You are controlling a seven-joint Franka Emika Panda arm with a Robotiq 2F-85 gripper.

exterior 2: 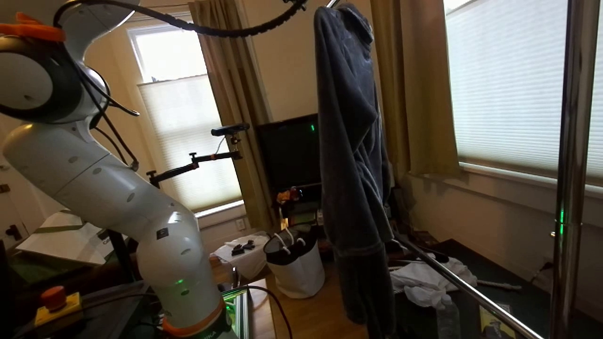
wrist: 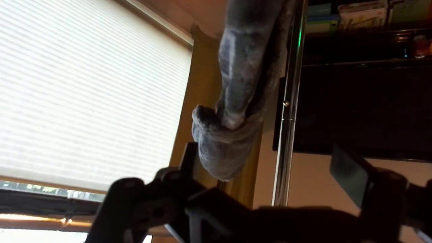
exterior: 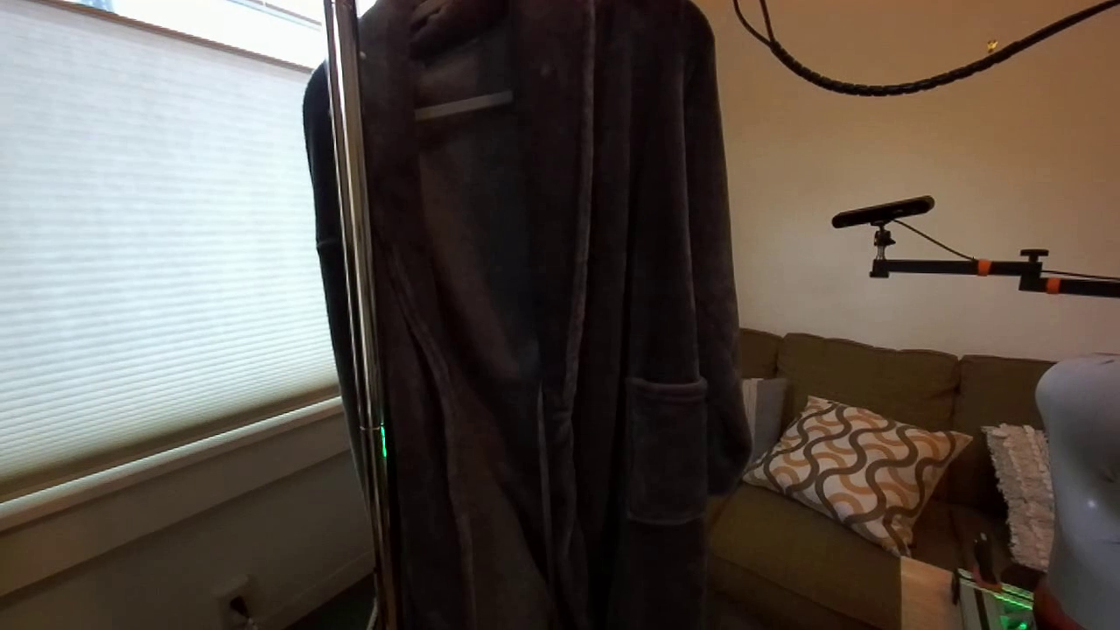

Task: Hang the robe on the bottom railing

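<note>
The charcoal-grey robe (exterior: 647, 289) hangs upright with its front open and a pocket low on one side. A pale hanger bar (exterior: 464, 106) shows inside it. In an exterior view the robe (exterior 2: 353, 165) is seen side-on; a short shiny piece shows at its top, and what it hangs from is cut off. The bottom railing (exterior 2: 471, 290) appears to be the thin chrome bar slanting low beside the robe. In the wrist view my gripper (wrist: 270, 168) is open with nothing held. The robe's top end (wrist: 226, 152) is beside the left finger; depth is unclear. Neither exterior view shows the gripper.
A chrome vertical pole (exterior: 354, 219) stands before the robe, also in the wrist view (wrist: 287, 145). The arm (exterior 2: 118, 193) is at the left, its cable (exterior 2: 226, 32) looping overhead. A camera boom (exterior: 945, 267), sofa (exterior: 875, 367) and white basket (exterior 2: 297, 273) are nearby.
</note>
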